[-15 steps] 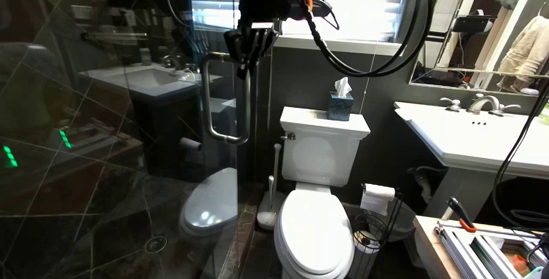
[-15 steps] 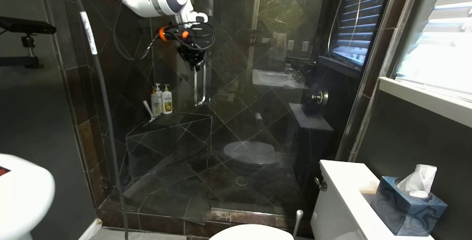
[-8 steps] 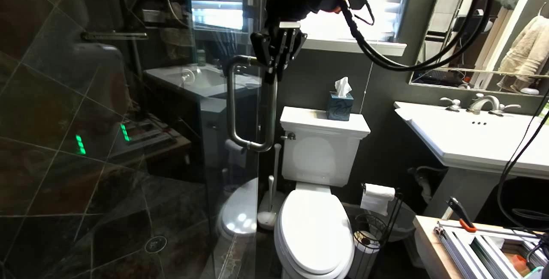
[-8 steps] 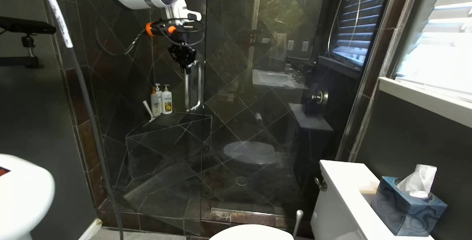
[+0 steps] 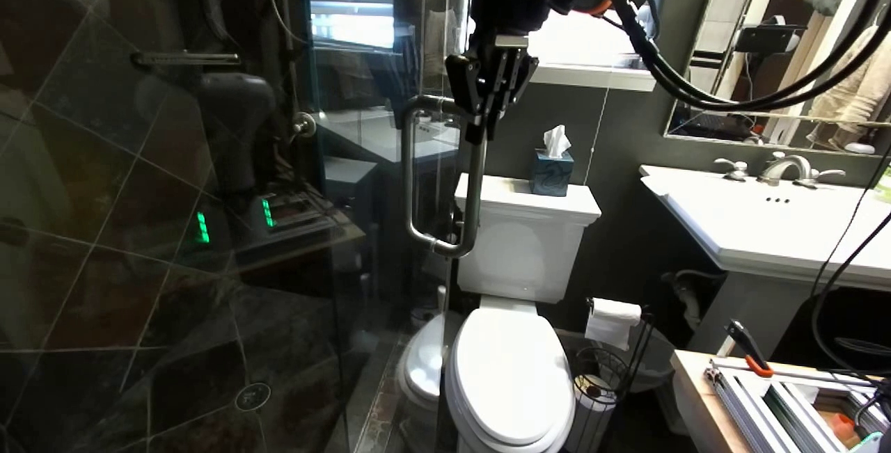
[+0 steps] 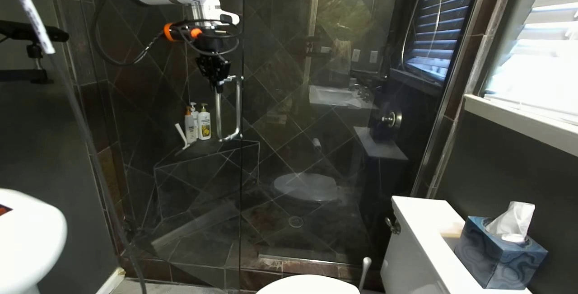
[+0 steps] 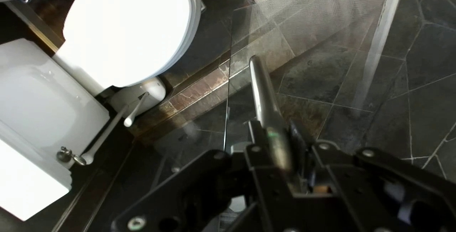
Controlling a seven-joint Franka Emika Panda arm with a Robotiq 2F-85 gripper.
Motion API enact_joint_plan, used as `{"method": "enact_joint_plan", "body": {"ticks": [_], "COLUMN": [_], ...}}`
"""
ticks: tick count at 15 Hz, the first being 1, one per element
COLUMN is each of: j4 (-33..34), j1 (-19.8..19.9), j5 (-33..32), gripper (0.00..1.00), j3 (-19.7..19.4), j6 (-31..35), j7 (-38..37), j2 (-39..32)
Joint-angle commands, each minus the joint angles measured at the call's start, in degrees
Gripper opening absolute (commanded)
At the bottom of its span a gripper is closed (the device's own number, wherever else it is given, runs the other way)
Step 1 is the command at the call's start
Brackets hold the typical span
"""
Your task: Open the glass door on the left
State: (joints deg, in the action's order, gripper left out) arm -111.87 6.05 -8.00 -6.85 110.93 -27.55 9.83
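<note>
Dark tile [image 6: 280, 75] fills the background. I have the gripper [image 7: 275, 133] closed around the handle [image 7: 262, 89]; the glass door [image 6: 165, 115] stands ajar, its edge out past the curb [image 7: 201, 87]. A tissue [image 5: 556, 141] pokes from its box [image 5: 552, 176] on the toilet tank [image 5: 522, 251].

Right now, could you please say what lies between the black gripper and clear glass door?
The silver metal loop handle bridges them, in both exterior views.
</note>
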Motion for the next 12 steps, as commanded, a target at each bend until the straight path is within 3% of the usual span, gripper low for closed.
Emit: {"method": "enact_joint_plan", "body": {"ticks": [1,5,12], "j4": [-4.15,-5.00,-9.83], "j1": [1.17,1.51,2.82], "j5": [4.17,4.41,0.52], "gripper": [0.06,0.06,0.06], "j3": [0.75,1.12,3.61], "j6": [-3.42,-4.08,2.70], "j7": [-4.05,-5.69,-13.25], "j2": [5.50,7.05,11.02]}}
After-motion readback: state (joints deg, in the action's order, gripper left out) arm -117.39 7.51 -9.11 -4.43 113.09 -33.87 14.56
